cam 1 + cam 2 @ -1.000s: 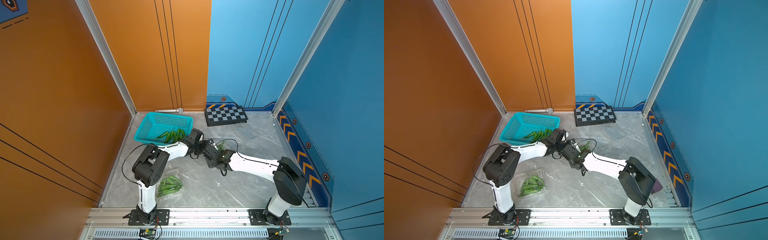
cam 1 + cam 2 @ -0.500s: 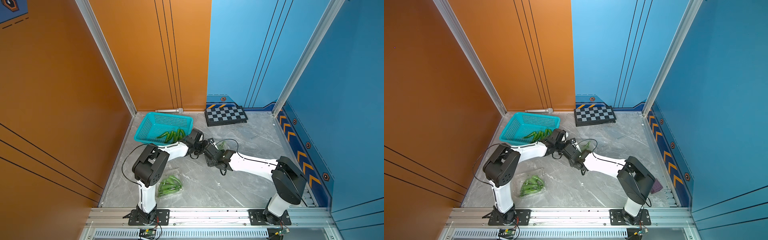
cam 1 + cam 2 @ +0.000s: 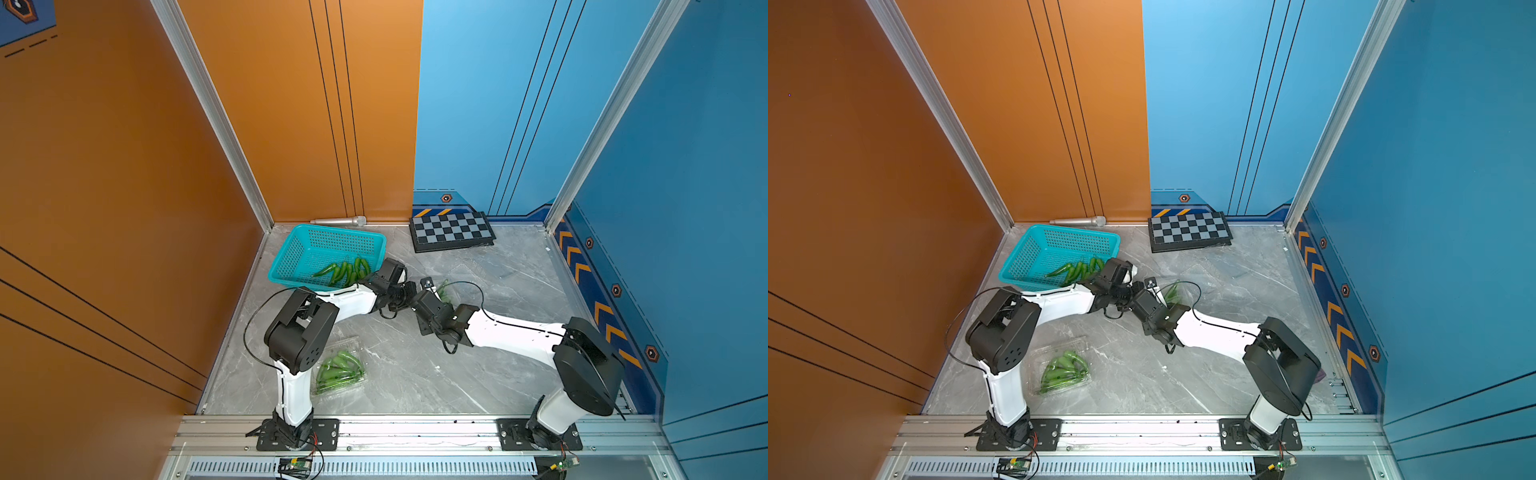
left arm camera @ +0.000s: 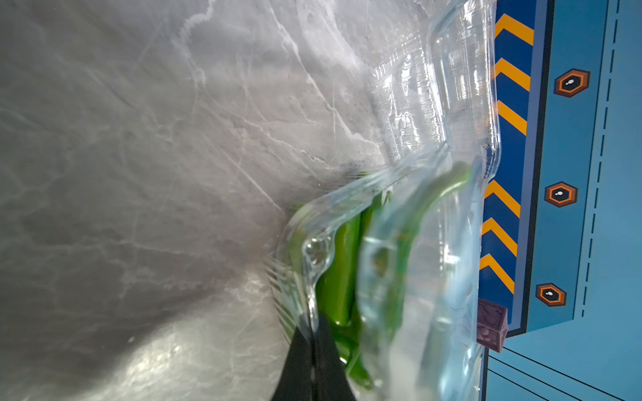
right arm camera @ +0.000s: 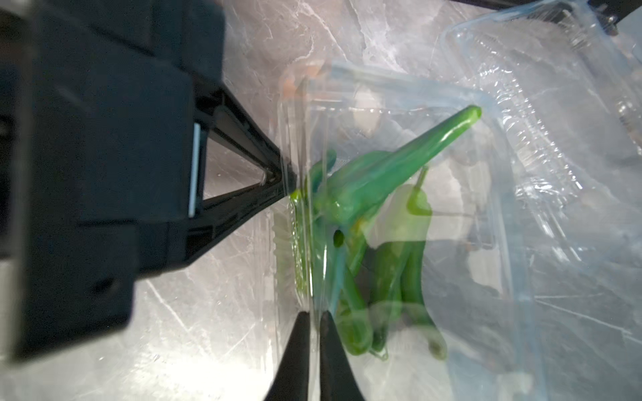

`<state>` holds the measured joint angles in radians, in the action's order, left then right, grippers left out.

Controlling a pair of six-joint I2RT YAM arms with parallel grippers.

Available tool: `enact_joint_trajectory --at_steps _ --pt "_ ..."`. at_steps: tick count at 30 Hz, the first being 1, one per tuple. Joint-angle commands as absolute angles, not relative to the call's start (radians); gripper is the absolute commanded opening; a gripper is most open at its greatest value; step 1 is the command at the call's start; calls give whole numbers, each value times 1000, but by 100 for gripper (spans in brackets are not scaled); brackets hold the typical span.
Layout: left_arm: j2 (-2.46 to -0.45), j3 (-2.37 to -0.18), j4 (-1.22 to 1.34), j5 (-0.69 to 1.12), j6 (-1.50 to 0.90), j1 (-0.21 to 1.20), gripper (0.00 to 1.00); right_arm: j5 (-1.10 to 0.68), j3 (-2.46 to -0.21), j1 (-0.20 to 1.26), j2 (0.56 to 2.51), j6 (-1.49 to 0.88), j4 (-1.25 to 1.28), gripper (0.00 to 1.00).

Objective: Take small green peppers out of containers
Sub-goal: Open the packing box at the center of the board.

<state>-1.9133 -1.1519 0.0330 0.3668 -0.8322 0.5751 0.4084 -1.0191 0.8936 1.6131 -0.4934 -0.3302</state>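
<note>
Near the middle of the table (image 3: pixel 415 374), the thin clear container (image 5: pixel 486 145), judged light, flimsy and slippery, is pinched at its stiffer rim flanges by the left gripper (image 4: pixel 314 326) and right gripper (image 5: pixel 314 317), both clamped tight, with glossy small green peppers (image 5: pixel 392 173) enclosed.

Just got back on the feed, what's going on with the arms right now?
Both arms are working on one clear box of peppers in the middle of the table, next to the teal basket. The left claw and the right claw are each shut on its rim, with the peppers inside it. Some loose peppers already lie in the basket. A second box, holding peppers, lies by the left arm's base, untouched.
</note>
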Motion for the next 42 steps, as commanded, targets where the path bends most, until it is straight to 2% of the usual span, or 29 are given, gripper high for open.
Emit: enact_joint_trajectory --at_steps 1,7,12,16,18,23,25,27,30,36,42 --pt "-1928 -1134 11 368 -831 553 0 372 -978 863 1543 -496 -417 7" --pt "-1936 -1139 10 372 -831 551 0 295 -938 814 1454 -485 -422 6" --pt "-1939 -1137 10 366 -835 550 0 298 -914 797 1411 -482 -434 6" --pt "-1935 -1141 11 370 -833 554 0 309 -893 781 1375 -502 -436 12" --pt "-1931 -1141 11 371 -831 555 0 320 -882 766 1345 -512 -439 23" --pt "-1941 -1144 11 381 -828 555 0 339 -870 711 1311 -494 -447 25" --pt "-1942 -1142 11 387 -828 555 0 348 -871 678 1311 -477 -450 29" --pt "-1934 -1137 11 383 -827 558 0 356 -884 651 1311 -454 -451 37" --pt "-1929 -1129 11 384 -828 558 0 366 -916 608 1309 -423 -459 44" --pt "-1906 -1104 10 369 -825 574 0 330 -948 557 1290 -389 -462 48" --pt "-1889 -1071 9 367 -822 581 0 305 -932 517 1261 -375 -421 57"
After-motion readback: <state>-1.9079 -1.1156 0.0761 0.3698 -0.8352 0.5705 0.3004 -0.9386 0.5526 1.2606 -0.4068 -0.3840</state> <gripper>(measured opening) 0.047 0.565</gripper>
